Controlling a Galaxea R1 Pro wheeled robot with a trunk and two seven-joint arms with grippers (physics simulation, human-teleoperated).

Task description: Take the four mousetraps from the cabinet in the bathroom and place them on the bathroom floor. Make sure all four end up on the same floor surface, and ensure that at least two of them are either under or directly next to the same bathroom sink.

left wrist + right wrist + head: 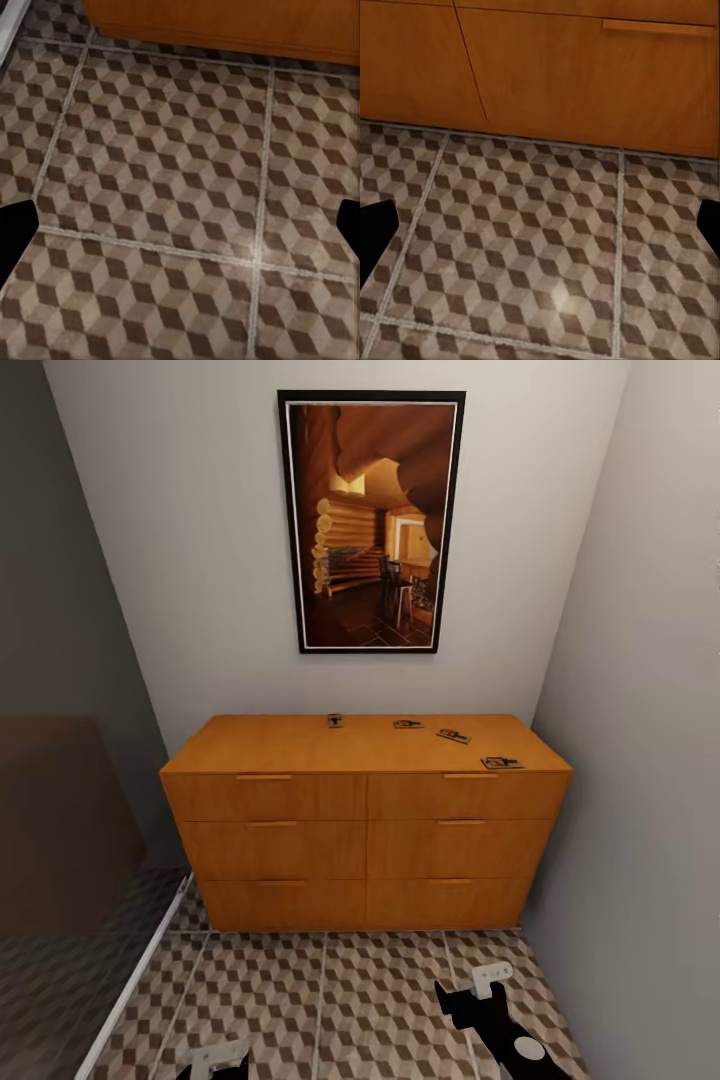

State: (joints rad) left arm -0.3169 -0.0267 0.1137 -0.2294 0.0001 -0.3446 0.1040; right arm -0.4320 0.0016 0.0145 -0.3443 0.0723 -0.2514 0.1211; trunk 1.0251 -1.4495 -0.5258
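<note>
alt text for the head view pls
Four mousetraps lie on top of an orange-brown cabinet against a white wall, under a framed picture. Cube-patterned floor lies in front, with both grippers low above it.

Smooth satin wooden cabinet; faintly glossy tiled floor.

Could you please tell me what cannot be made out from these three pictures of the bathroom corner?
- Four small tan mousetraps on the orange-brown wooden cabinet: too small in the head view to show their springs.
- Left gripper: cut off by the head view's bottom edge, so its jaws cannot be judged.
- Drawer contents: hidden behind closed fronts.
- Cube-patterned floor tiles beneath the cabinet: hidden by it.
</note>
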